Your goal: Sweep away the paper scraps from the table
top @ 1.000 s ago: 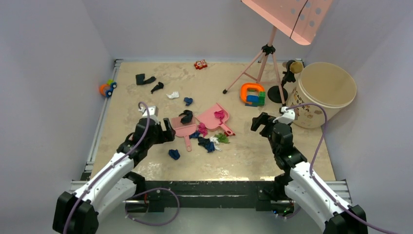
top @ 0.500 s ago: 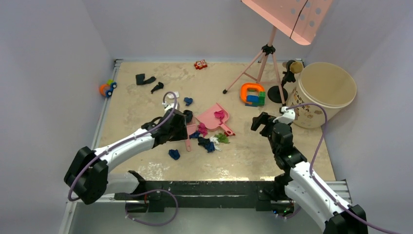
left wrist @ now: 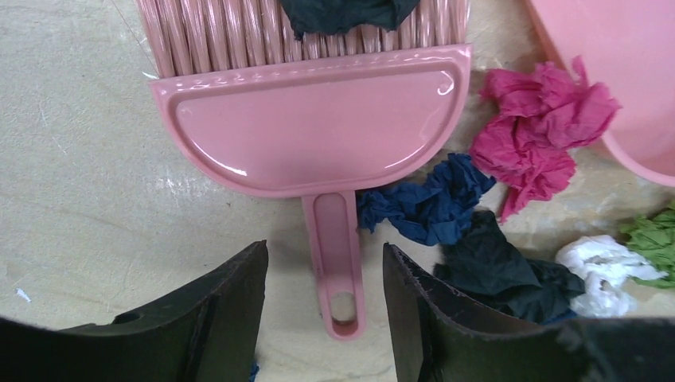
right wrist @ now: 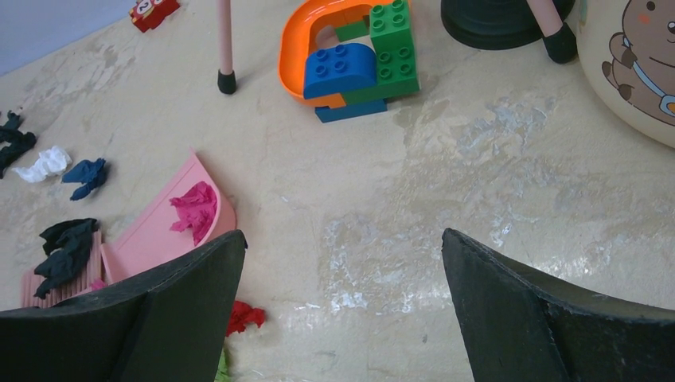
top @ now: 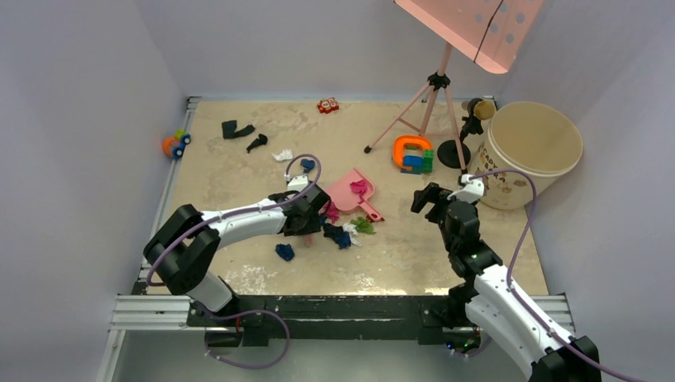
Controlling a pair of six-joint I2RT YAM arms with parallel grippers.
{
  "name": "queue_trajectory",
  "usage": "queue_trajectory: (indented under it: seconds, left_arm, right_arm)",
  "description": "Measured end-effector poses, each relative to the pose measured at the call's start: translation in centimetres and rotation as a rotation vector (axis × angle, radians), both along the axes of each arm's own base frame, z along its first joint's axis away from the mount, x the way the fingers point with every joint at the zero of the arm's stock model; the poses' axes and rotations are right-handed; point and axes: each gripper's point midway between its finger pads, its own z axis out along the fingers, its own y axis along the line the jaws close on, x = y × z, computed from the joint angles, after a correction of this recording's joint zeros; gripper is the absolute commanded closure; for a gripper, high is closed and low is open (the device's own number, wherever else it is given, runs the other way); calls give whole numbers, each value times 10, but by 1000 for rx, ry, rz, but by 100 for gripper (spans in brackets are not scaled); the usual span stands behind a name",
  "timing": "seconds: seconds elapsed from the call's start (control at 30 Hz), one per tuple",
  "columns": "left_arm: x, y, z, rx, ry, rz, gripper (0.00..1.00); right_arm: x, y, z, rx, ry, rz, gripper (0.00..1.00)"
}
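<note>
L grip open astride brush handle, no hold | paper scraps on table rt of brush: 1 blue, 1 blk, 1 pink, 1 wht, 1 grn | 1 pink in dustpan | R grip wide open, empty | bucket print unreadable

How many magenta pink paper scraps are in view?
2. One pink scrap lies inside the dustpan; the other pink scrap lies on the table between dustpan and brush. The left arm may hide more.

Pale grey walls border the counter's left, far and right edges; a pink stand rises near its far-right corner.
</note>
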Motion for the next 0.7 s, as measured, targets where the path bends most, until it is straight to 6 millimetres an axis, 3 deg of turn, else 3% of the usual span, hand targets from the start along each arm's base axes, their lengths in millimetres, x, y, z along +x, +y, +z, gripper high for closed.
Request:
queue_trajectory:
  seconds: [0.13,0.23,0.3,0.47,0.57,0.7]
  left_arm:
    - [-1,2,-9,25,10,21,54]
    - [1,4,-14,38,8,29,75]
    - [2,3,-14,36,4,31,83]
    - [-1,3,-8,6,-7,29,86]
    - [-8,7,18,-29,-37,19,86]
    - [-12,13,72,-124,-138,5,85]
  right_arm:
    - [0,0,0,3,-1,-1,1]
    - [0,0,1,5,-5,-1,1]
    - [0,0,3,8,-10,-2,1]
    - [-1,0,3,8,-9,-2,2]
    - [-1,0,3,8,-9,1,2]
    - [-2,11,3,19,-2,65,3]
